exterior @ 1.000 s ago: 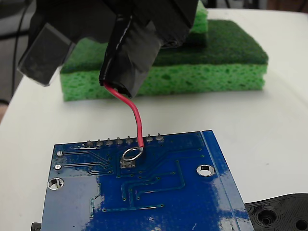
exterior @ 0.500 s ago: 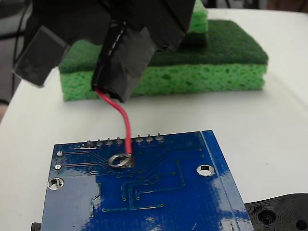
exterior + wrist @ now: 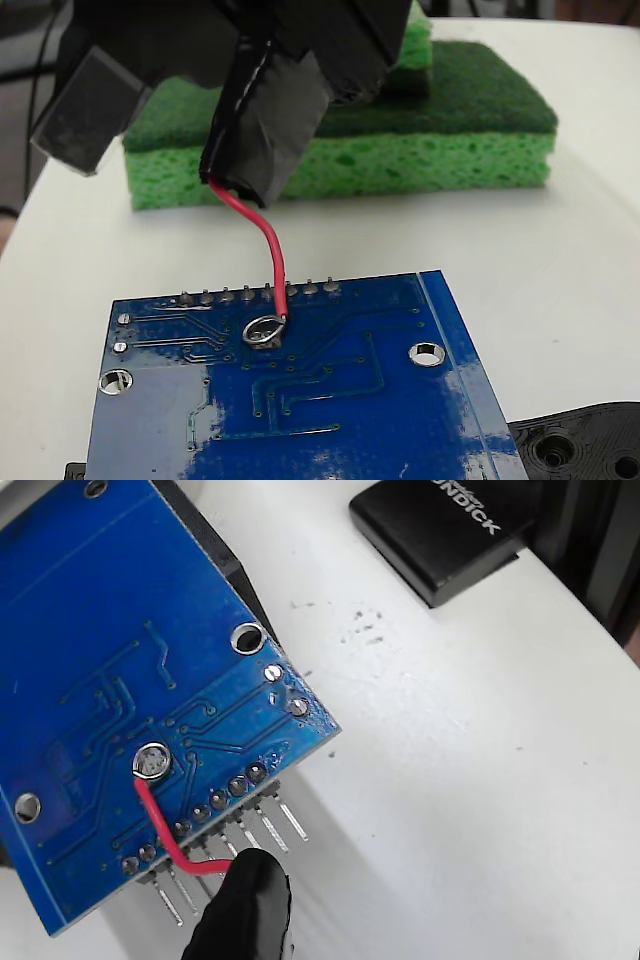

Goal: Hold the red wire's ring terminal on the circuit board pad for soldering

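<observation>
Tape-wrapped gripper [image 3: 250, 150] clamps the red wire [image 3: 262, 232] above the circuit board [image 3: 300, 400]; the ring terminal [image 3: 262, 329] lies on the pad [image 3: 152, 763]. Behind the board sits a green sponge [image 3: 420, 130], partly hidden by the gripper. Off its right corner lies a black perforated part [image 3: 580, 445]; the wrist view shows a black case [image 3: 440, 530] beyond the board.

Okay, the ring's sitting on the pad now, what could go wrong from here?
The red wire is thin and curved, so it may flex and let the ring terminal slide off the pad. The circuit board shows no clamp; downward pressure might shift it. The header pins lie close to the wire.
</observation>
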Tool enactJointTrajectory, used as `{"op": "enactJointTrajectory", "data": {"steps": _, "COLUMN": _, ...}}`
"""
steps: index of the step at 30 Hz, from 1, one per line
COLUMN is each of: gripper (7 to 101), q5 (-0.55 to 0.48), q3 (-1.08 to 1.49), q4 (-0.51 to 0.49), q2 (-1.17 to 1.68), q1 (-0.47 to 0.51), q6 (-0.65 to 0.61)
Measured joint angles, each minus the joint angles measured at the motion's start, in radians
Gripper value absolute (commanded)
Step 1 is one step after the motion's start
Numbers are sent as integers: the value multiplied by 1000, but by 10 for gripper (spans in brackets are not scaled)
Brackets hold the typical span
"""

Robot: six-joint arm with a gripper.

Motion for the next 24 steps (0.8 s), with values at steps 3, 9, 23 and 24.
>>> {"op": "enactJointTrajectory", "data": {"steps": 3, "gripper": 1003, "q5": 0, "q3": 2, "q4": -5, "q2": -5, "q1": 3, "q6": 0}}
{"op": "enactJointTrajectory", "data": {"steps": 9, "gripper": 1003, "q5": -2, "q3": 2, "q4": -6, "q2": -8, "q1": 5, "q6": 0}}
{"op": "enactJointTrajectory", "data": {"steps": 23, "gripper": 1003, "q5": -2, "q3": 2, "q4": -8, "q2": -12, "q1": 5, "q6": 2}}
{"op": "enactJointTrajectory", "data": {"steps": 24, "gripper": 1003, "q5": -2, "q3": 2, "q4": -6, "q2": -12, "q1": 5, "q6": 2}}
